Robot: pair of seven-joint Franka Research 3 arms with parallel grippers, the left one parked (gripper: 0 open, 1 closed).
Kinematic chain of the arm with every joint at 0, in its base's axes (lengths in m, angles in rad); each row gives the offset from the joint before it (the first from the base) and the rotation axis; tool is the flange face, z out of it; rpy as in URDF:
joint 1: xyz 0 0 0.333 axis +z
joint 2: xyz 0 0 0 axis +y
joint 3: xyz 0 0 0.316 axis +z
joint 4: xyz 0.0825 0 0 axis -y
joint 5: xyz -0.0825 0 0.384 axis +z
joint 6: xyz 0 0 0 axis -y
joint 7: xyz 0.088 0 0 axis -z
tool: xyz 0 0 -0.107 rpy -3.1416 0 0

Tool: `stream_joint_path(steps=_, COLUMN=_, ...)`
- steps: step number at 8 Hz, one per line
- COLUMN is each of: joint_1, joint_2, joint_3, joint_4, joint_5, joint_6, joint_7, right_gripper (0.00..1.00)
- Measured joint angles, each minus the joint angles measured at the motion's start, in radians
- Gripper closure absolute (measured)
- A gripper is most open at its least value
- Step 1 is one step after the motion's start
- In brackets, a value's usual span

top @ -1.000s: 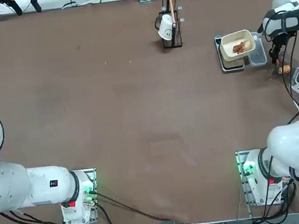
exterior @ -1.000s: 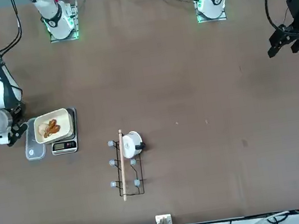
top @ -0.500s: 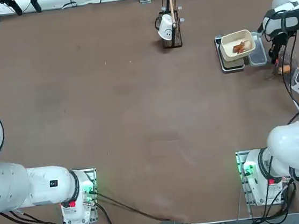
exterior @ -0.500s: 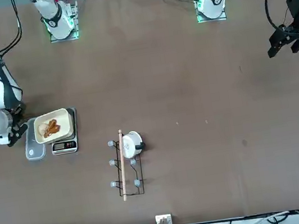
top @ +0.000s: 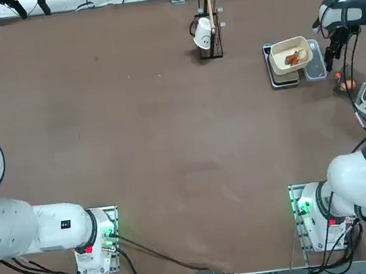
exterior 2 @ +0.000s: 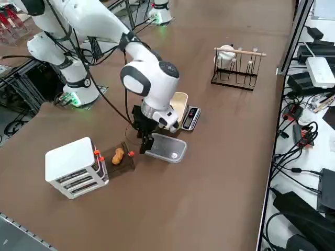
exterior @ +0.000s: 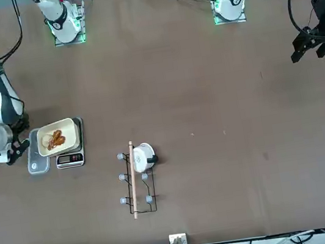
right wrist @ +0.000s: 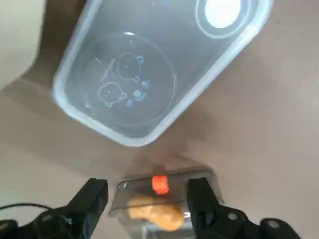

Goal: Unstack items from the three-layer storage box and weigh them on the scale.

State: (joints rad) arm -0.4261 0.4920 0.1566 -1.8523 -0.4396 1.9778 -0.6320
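Since a second ago the right arm's end effector (right wrist: 147, 201) has lifted off the pulled-out drawer and now hangs above it, fingers spread, holding nothing. The orange-tan item (exterior 2: 118, 156) sits in that drawer beside the three-layer storage box (exterior 2: 76, 167). Looks light and lumpy, probably squishy; pinch across its narrow middle, gently.

The three-layer storage box (exterior 2: 73, 167), a white rack with grey shelves, stands at the table's right edge, one clear drawer pulled out holding an orange-tan item (exterior 2: 118, 156). Farther along, brown items (top: 292, 58) lie in a cream tray on the scale (top: 283, 79).
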Motion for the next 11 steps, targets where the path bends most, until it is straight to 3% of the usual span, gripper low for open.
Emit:
stream_joint_path(steps=1, joint_1=-0.01, joint_2=-0.02, joint_3=-0.002, joint_4=0.015, joint_5=0.026, joint_6=-0.04, joint_7=-0.04, right_gripper=0.06)
stream_joint_path(steps=3, joint_1=-0.077, joint_2=-0.04, joint_3=-0.006, joint_4=0.016, joint_5=0.026, joint_6=-0.052, joint_7=-0.292, right_gripper=0.17)
stream_joint_path(steps=5, joint_1=-0.111, joint_2=-0.028, joint_3=-0.007, joint_4=-0.013, joint_5=0.013, joint_6=-0.042, joint_7=-0.5, right_gripper=0.16)
stream_joint_path(steps=8, joint_1=-0.104, joint_2=-0.016, joint_3=0.0, joint_4=-0.051, joint_5=-0.04, joint_6=-0.018, joint_7=-0.693, right_gripper=0.16)
stream_joint_path(steps=11, joint_1=-0.115, joint_2=-0.015, joint_3=-0.002, joint_4=-0.056, joint_5=-0.094, joint_6=-0.002, joint_7=-0.763, right_gripper=0.16)
